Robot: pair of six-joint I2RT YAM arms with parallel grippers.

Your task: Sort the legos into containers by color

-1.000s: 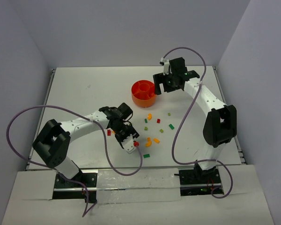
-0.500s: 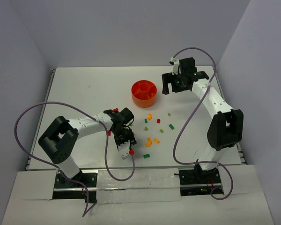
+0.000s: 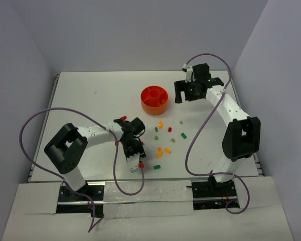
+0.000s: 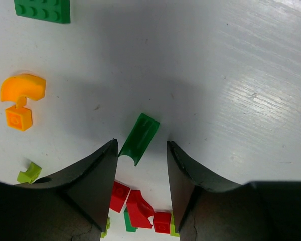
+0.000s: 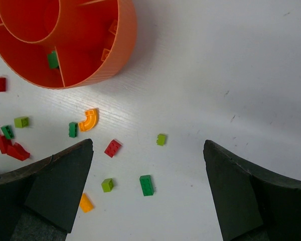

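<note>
Left fingers parted, straddling green lego on bench, not gripping it. Right fingers spread wide above loose legos beside bowl.

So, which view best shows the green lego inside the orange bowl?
Right wrist: the green lego sits plainly in an outer compartment of the orange bowl. Top external shows the bowl, but the lego is too small to tell; left wrist misses both.
</note>
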